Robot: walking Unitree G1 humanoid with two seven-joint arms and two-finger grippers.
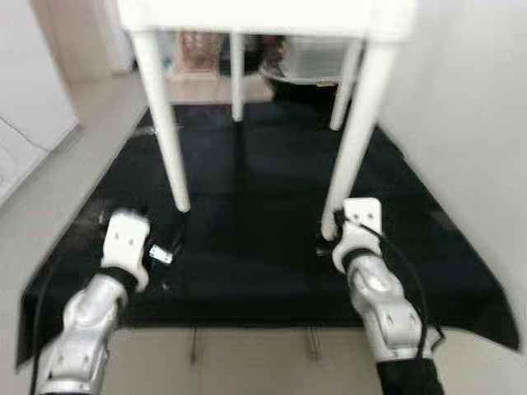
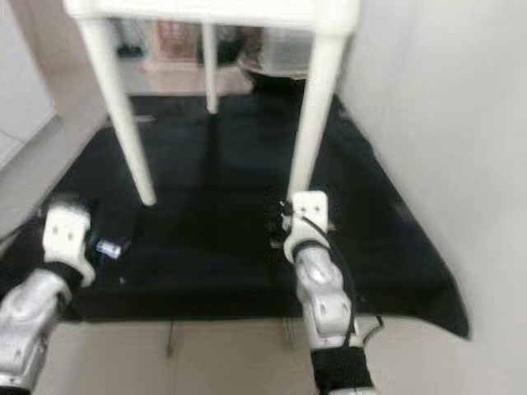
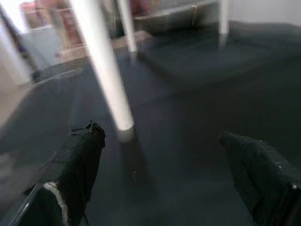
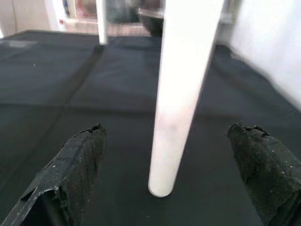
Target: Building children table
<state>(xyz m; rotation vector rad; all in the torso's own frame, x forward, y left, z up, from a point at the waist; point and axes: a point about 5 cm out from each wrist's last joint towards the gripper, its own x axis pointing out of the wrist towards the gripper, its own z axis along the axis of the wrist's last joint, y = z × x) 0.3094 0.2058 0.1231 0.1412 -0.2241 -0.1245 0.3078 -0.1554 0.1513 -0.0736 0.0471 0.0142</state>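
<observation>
A white children's table (image 1: pixel 263 16) stands upright on a black mat (image 1: pixel 255 239), all its round legs on the mat. My right gripper (image 4: pixel 165 127) is open, low over the mat, with the front right leg (image 4: pixel 181 94) standing between and just beyond its fingers (image 4: pixel 80 160), not touching them. My right wrist (image 1: pixel 361 222) sits at that leg's foot (image 1: pixel 331 230). My left gripper (image 3: pixel 160 134) is also open and holds nothing. The front left leg (image 3: pixel 106 80) stands just ahead of it, nearer one finger. My left wrist (image 1: pixel 128 239) is a little short of that leg (image 1: pixel 165 123).
A white wall (image 1: pixel 469 123) runs close along the right side. Clear bins and clutter (image 1: pixel 317 58) lie behind the table. Pale floor (image 1: pixel 49 189) borders the mat on the left and at its front edge (image 1: pixel 247 317). A small pale label is on my left gripper.
</observation>
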